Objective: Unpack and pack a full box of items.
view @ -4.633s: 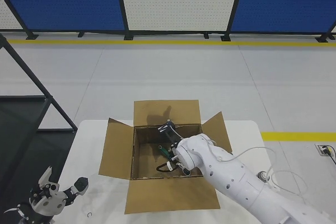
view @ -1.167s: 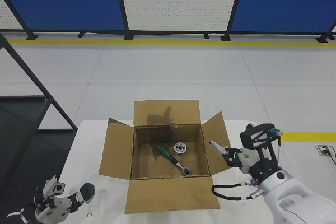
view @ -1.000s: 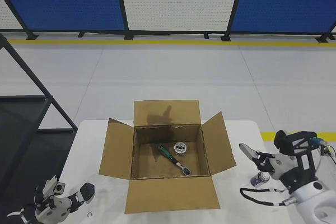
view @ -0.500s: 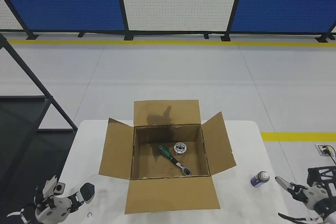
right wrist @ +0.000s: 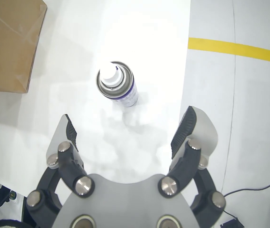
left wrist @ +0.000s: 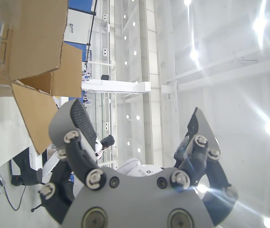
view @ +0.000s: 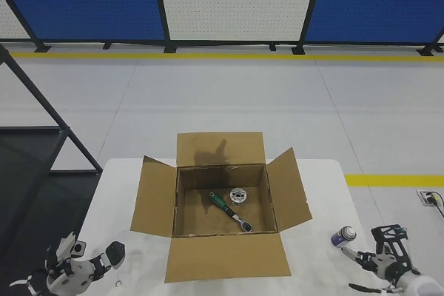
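My left gripper [view: 91, 253] and right gripper [view: 352, 270] both run off the top view's lower edge, so my arms behind them are cut off. There's a tiny speck [view: 118, 283] on the table [view: 325, 207] by my left gripper, too small to tell. The round metal piece [view: 239, 196] in the box [view: 154, 200] is too small to identify. The box's inner near wall is hidden behind the front flap. In the left wrist view the box is cropped and its nearest part blurred. In the right wrist view the box corner is cropped, and the spray can [right wrist: 117, 85] label is too small.
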Tool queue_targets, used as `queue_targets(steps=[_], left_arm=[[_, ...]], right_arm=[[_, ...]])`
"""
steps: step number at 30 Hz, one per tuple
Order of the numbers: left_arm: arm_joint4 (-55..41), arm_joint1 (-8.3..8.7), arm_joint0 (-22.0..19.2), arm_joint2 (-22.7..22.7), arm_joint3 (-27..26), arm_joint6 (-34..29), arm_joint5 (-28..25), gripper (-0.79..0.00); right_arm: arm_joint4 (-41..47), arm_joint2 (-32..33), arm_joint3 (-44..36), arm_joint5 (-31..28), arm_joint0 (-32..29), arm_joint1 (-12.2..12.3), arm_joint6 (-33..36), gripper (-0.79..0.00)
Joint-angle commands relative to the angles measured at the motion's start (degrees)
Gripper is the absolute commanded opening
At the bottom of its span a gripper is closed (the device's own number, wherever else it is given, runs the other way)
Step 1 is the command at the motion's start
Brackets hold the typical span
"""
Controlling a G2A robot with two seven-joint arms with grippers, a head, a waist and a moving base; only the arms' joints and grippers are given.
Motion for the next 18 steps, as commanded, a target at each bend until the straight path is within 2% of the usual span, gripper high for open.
queue_targets(steps=[1, 10, 11, 12, 13, 14, 17, 18], left_arm=[[0.00, 0.00, 0.00, 0.00, 0.00, 0.00, 0.00, 0.000], [0.00, 0.00, 0.00, 0.00, 0.00, 0.00, 0.00, 0.000], [0.00, 0.00, 0.00, 0.00, 0.00, 0.00, 0.00, 0.000], [0.00, 0.00, 0.00, 0.00, 0.00, 0.00, 0.00, 0.000], [0.00, 0.00, 0.00, 0.00, 0.00, 0.00, 0.00, 0.000], [0.00, 0.00, 0.00, 0.00, 0.00, 0.00, 0.00, 0.000], [0.00, 0.00, 0.00, 0.00, 0.00, 0.00, 0.00, 0.000], [0.00, 0.00, 0.00, 0.00, 0.00, 0.00, 0.00, 0.000]], right_arm=[[-0.24, -1.04, 1.34, -0.17, 1.00, 0.14, -0.26, 0.000], [-2.63, -5.40, 6.19, 1.85, 6.06, 0.67, -1.80, 0.000], [-2.99, -5.77, 6.39, 1.95, 6.42, 0.74, -1.80, -0.009], [-3.45, -6.09, 6.59, 2.23, 6.74, 0.81, -1.75, -0.055], [-3.80, -6.41, 6.81, 2.56, 7.04, 0.87, -1.68, -0.154], [-4.05, -6.71, 7.01, 2.80, 7.31, 0.93, -1.60, -0.372], [-4.08, -7.20, 7.37, 3.09, 7.73, 1.11, -1.68, -0.785], [-4.04, -7.26, 7.27, 3.05, 7.72, 1.19, -1.69, -0.785]])
